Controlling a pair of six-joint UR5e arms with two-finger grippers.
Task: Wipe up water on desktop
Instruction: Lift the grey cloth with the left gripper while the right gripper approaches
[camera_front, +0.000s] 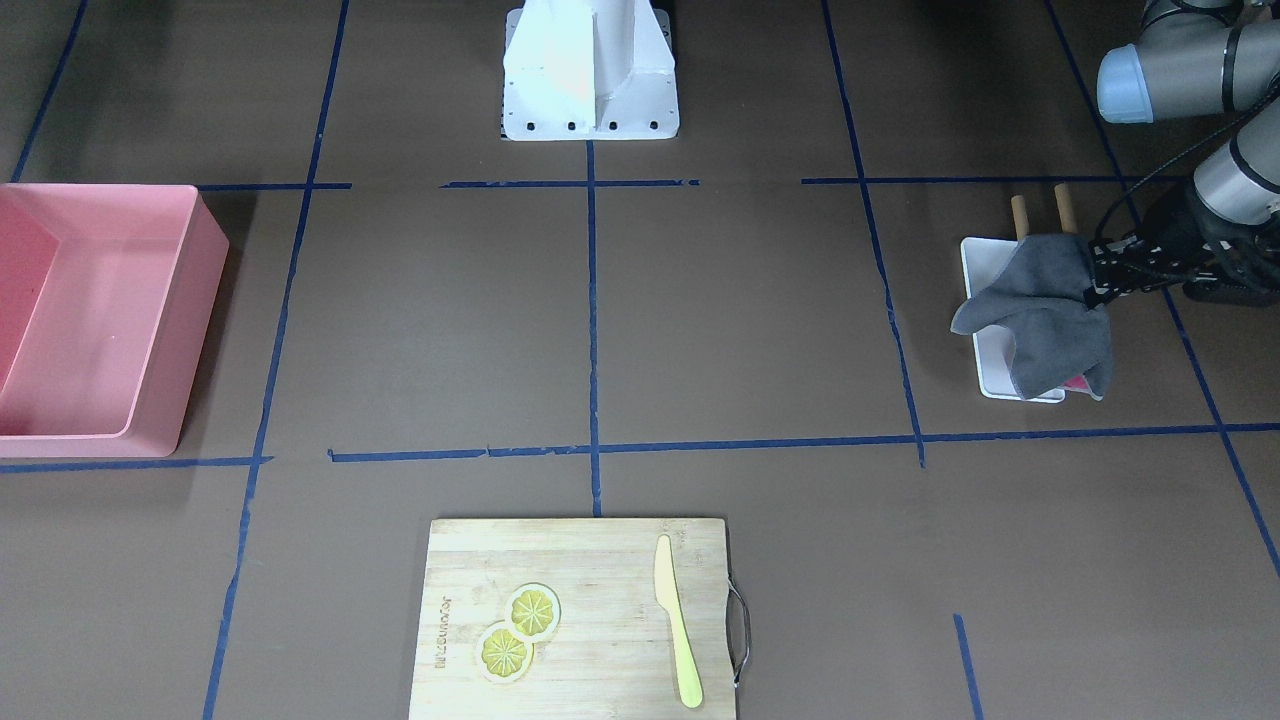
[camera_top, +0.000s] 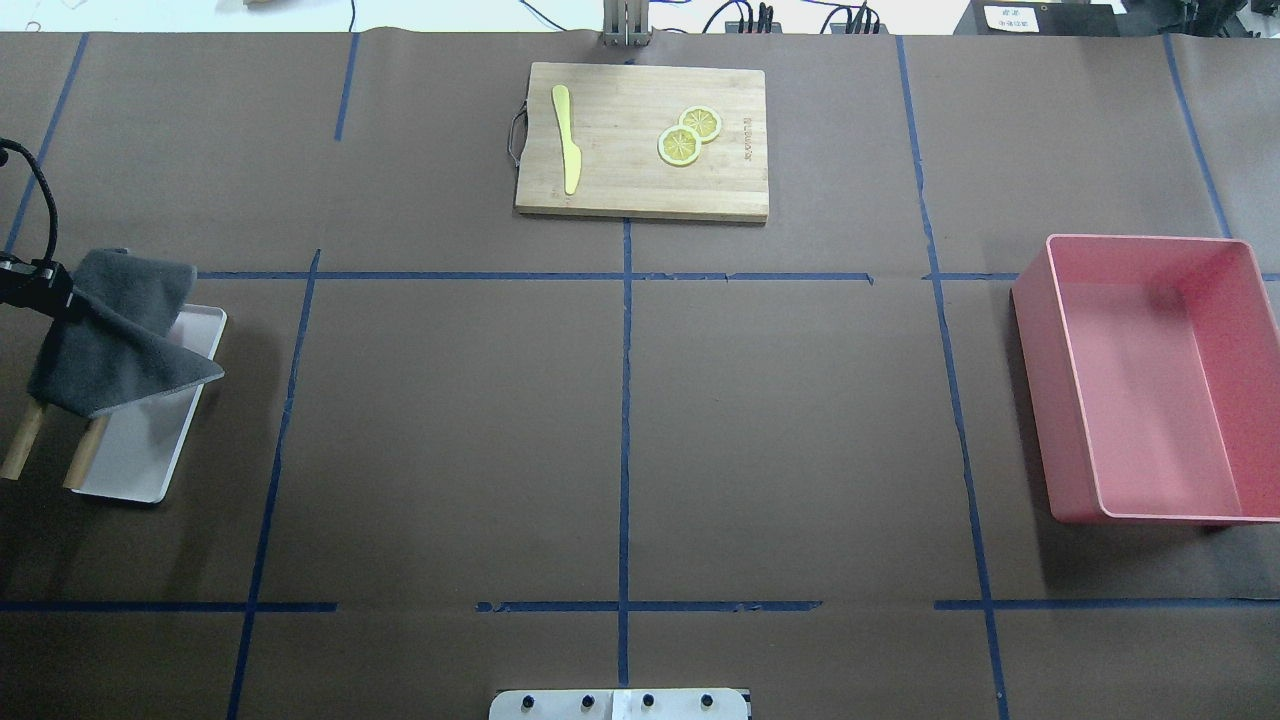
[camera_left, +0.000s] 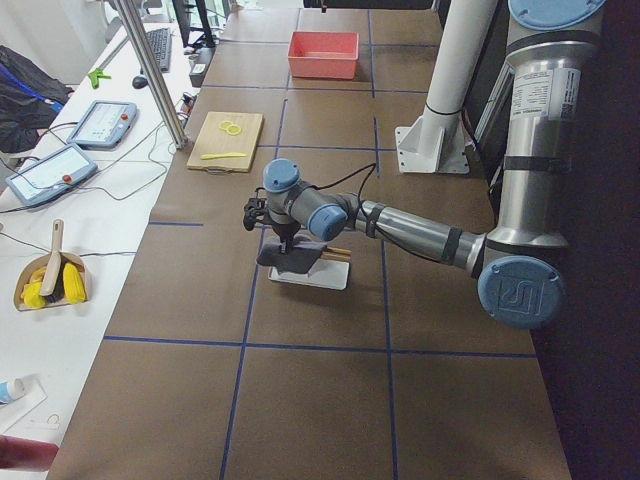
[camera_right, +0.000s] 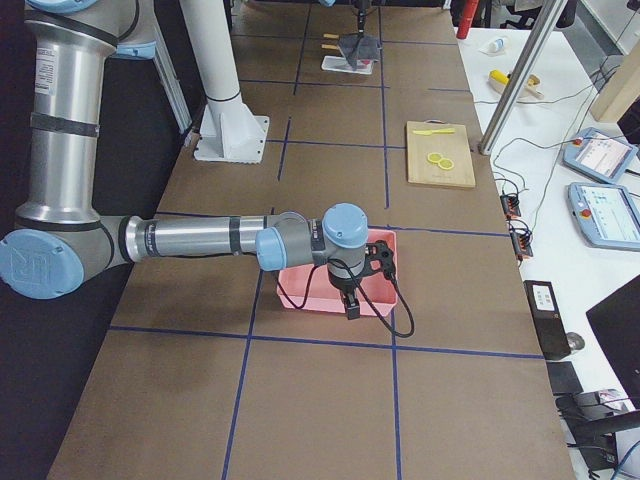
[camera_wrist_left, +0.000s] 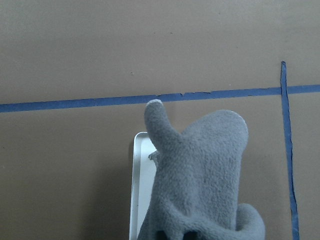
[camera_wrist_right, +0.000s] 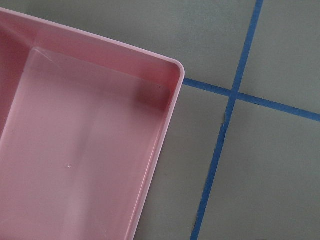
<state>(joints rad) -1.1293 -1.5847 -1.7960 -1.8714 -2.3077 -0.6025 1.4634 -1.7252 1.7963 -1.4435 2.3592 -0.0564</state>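
Note:
The desktop (camera_top: 450, 430) is dark brown with blue tape lines; I see no water on it. My left gripper (camera_front: 1098, 278) is shut on a grey cloth (camera_front: 1045, 320) and holds it hanging over a white tray (camera_front: 988, 372) at the table's left end. The cloth also shows in the overhead view (camera_top: 110, 340) and fills the lower part of the left wrist view (camera_wrist_left: 200, 180). My right gripper (camera_right: 350, 298) hangs over a pink bin (camera_right: 330, 285). It shows only in the exterior right view, so I cannot tell whether it is open or shut.
The pink bin (camera_top: 1150, 380) stands at the table's right end. A bamboo cutting board (camera_top: 640, 180) with a yellow knife (camera_top: 566, 135) and two lemon slices (camera_top: 690, 135) lies at the far middle. Two wooden handles (camera_top: 50, 450) stick out beside the tray.

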